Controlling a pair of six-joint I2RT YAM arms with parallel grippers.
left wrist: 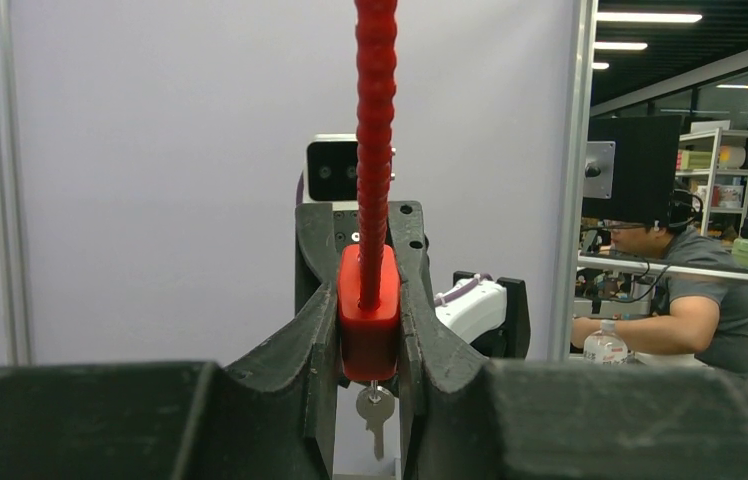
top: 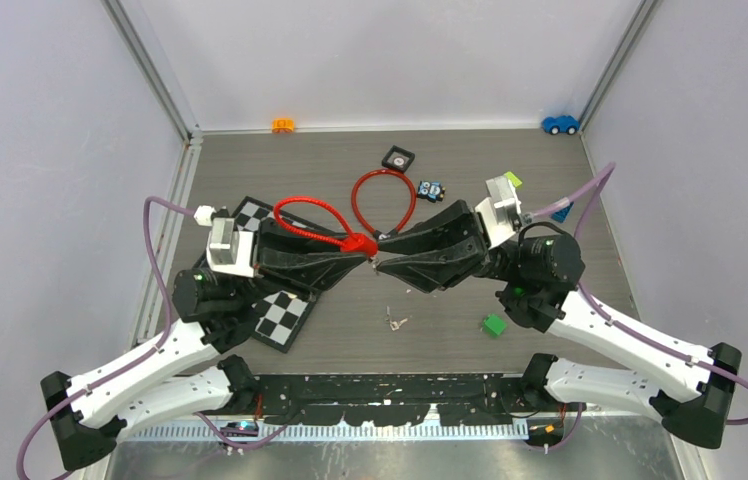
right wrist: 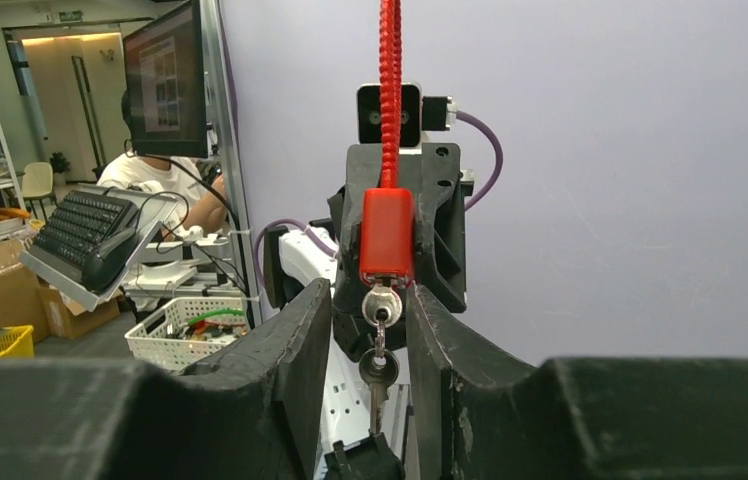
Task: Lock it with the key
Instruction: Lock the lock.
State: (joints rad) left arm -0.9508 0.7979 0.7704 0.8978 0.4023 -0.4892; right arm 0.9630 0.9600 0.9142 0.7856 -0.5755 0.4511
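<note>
My left gripper (top: 360, 250) is shut on the red padlock (top: 358, 243), its fingers (left wrist: 322, 330) pressed against both sides of the lock body (left wrist: 369, 315). The lock's red ribbed cable (left wrist: 375, 120) rises straight up from it. A silver key (right wrist: 382, 303) sits in the keyhole at the lock's (right wrist: 387, 235) lower end, with a second key (right wrist: 378, 370) hanging from it on a ring. My right gripper (right wrist: 370, 330) faces the left one tip to tip and is open, one finger on each side of the inserted key with a gap on both sides.
The red cable loops (top: 385, 195) back over the table. A checkerboard (top: 285, 318) lies under the left arm. Loose keys (top: 396, 322) and a green block (top: 493, 324) lie near the front. A black square (top: 399, 158), an orange toy (top: 283, 125) and a blue car (top: 560, 124) are at the back.
</note>
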